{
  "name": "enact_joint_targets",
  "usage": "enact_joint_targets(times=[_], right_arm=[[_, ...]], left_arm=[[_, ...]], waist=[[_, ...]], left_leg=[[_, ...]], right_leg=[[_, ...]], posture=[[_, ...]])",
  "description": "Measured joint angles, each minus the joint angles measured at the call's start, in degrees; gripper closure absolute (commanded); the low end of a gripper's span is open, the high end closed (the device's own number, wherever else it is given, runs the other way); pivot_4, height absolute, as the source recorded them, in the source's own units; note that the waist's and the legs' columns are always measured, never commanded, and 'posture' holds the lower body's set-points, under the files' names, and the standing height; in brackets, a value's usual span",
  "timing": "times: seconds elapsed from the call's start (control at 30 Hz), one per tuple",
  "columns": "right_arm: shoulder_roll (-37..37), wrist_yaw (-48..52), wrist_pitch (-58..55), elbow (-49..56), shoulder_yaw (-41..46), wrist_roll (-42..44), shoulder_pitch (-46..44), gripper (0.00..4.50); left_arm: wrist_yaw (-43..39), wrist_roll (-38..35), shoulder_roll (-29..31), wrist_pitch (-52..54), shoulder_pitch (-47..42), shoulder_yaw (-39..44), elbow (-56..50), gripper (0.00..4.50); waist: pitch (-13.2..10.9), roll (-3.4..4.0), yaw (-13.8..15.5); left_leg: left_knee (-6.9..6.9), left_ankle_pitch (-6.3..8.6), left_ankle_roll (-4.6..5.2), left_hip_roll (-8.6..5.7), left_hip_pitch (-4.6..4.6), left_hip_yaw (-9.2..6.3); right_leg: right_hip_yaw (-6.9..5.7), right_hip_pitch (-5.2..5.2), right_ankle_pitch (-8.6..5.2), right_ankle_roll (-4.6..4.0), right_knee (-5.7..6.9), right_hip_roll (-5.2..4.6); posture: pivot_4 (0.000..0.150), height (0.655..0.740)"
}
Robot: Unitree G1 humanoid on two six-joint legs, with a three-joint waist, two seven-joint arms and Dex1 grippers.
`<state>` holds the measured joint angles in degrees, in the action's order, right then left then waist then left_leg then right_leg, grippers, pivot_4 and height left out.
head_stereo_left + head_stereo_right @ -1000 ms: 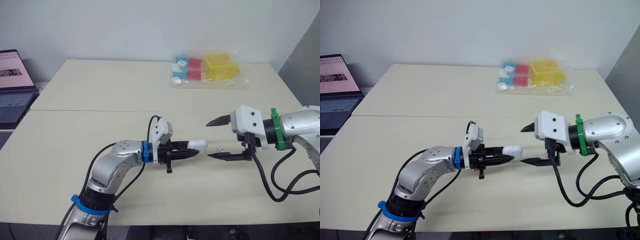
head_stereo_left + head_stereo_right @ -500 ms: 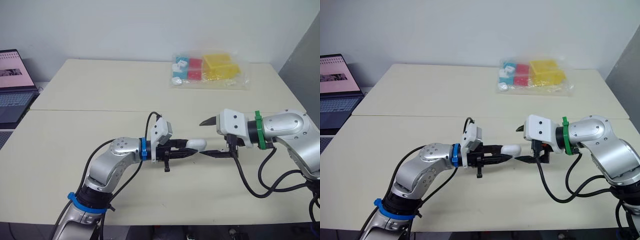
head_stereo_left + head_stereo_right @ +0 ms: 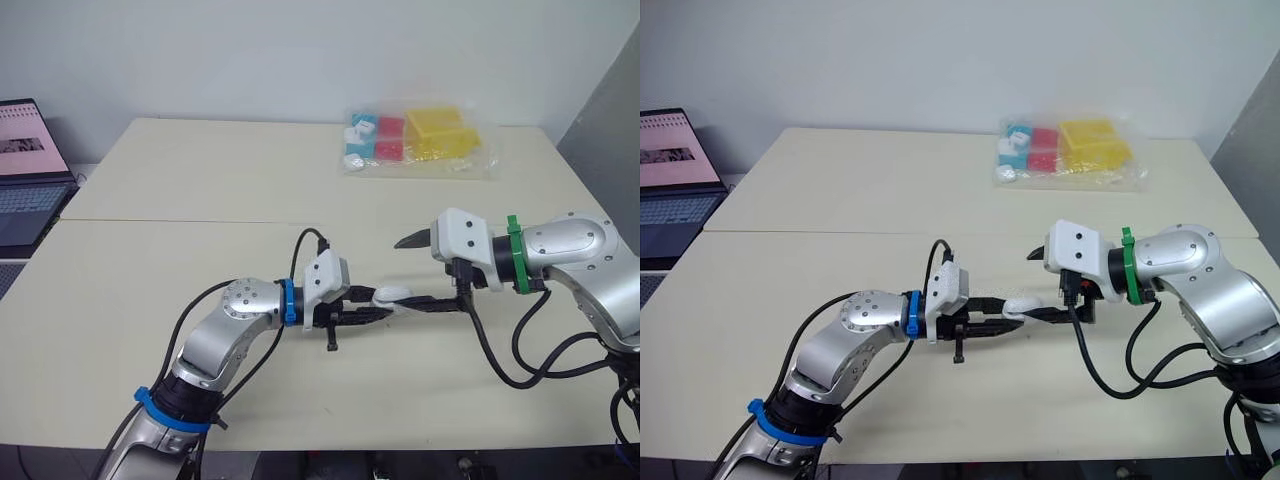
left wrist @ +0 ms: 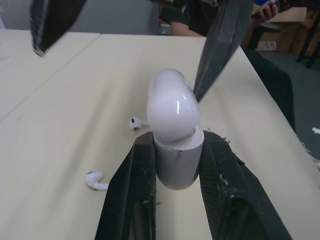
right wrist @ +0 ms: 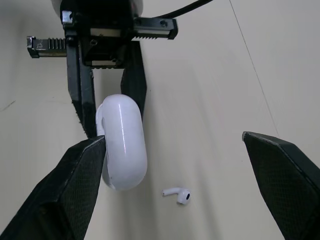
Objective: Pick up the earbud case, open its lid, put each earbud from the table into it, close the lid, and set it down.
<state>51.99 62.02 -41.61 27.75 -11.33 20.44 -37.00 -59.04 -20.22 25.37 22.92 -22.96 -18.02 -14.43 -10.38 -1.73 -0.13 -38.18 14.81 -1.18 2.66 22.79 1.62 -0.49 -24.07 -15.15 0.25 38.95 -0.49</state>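
The cream table is stretching out beneath both arms. The right gripper is spreading its fingers wide, one fingertip pressing beside the lid of the white earbud case. The left gripper is clamping that case by its lower body, above the tabletop. One earbud and another earbud are lying on the table near it
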Motion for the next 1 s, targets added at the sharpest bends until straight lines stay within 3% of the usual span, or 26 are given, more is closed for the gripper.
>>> enact_joint_targets(times=[0.27, 0.5, 0.63, 0.77, 0.9, 1.0], right_arm=[[0.93, 1.08, -1.81, -0.29, 1.43, 2.50, -0.25, 0.00], [6.56, 2.44, -7.44, 0.10, 12.03, 10.02, 1.59, 0.00], [8.54, -2.18, -8.19, 0.93, 16.93, 8.27, 12.40, 0.00], [1.46, -14.94, -11.23, 1.41, 16.71, 2.96, 23.97, 0.00], [-4.92, -24.54, -14.60, 3.96, 16.22, 0.53, 24.62, 0.00], [-14.27, -32.78, -17.07, 4.37, 14.96, -1.49, 25.53, 0.00]], left_arm=[[-0.06, -0.01, -0.58, -0.05, 0.05, -0.04, 0.61, 3.70], [2.95, 0.18, -1.08, -1.95, 2.46, 2.76, 2.40, 3.70], [6.22, 1.91, -1.12, -6.25, 4.00, 5.54, 4.19, 3.70], [10.40, 4.22, -1.12, -10.84, 4.18, 10.01, 7.67, 3.70], [10.99, 4.42, -0.95, -12.12, 3.98, 10.94, 7.98, 3.70], [10.77, 4.80, 0.31, -12.37, 4.52, 11.24, 8.06, 3.70]], waist=[[0.00, 0.00, 0.00], [0.00, 0.00, 0.06], [0.02, -0.03, 0.17], [0.08, 0.01, 0.03], [0.10, 0.00, -0.19], [0.16, -0.09, -0.17]], left_leg=[[0.00, 0.00, 0.00, 0.01, 0.00, -0.02], [0.01, 0.00, 0.00, 0.01, 0.00, -0.02], [0.01, 0.00, 0.00, 0.02, 0.00, -0.01], [0.01, -0.01, 0.00, 0.01, -0.01, 0.10], [0.00, -0.01, -0.01, 0.04, -0.06, 0.05], [0.06, -0.02, -0.02, 0.08, -0.05, 0.02]], right_leg=[[-0.01, 0.00, 0.00, 0.00, 0.01, 0.01], [-0.02, 0.01, 0.01, -0.03, -0.02, -0.02], [-0.01, 0.02, 0.01, -0.01, -0.02, -0.02], [0.09, -0.03, -0.01, 0.07, 0.05, -0.07], [0.04, 0.02, 0.01, 0.10, 0.03, 0.01], [0.03, 0.00, 0.01, 0.09, 0.04, 0.08]], posture=[[0.150, 0.7400], [0.150, 0.7400], [0.150, 0.7400], [0.150, 0.7400], [0.150, 0.7400], [0.150, 0.7400]])
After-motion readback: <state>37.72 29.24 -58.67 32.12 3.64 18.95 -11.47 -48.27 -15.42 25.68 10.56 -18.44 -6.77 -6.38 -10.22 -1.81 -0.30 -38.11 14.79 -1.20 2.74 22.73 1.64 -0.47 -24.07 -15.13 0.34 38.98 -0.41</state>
